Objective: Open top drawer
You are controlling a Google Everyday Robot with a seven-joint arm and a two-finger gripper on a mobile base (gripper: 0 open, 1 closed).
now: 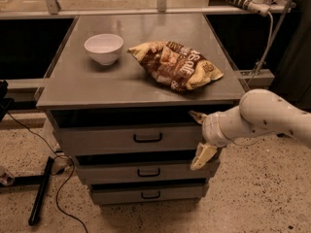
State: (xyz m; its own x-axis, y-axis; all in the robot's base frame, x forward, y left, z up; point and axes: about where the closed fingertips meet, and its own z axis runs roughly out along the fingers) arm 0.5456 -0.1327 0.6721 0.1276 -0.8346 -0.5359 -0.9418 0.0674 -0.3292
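The top drawer (pixel 112 140) is the widest grey front just under the cabinet top, with a small black loop handle (pixel 147 138) at its centre. A dark gap shows above its front. My gripper (pixel 199 136) is at the right end of this drawer front, to the right of the handle and not touching it. Its two tan fingers are spread wide, one fingertip (pixel 196 115) near the drawer's top edge and the other (pixel 201 157) near its bottom edge. It holds nothing.
A white bowl (pixel 103 47) and a brown chip bag (pixel 176 64) lie on the cabinet top (pixel 73 86). The mid-width drawer (pixel 112 173) and the narrowest drawer (pixel 116 195) sit below. Black cables and a stand leg (pixel 40 191) lie on the floor at the left.
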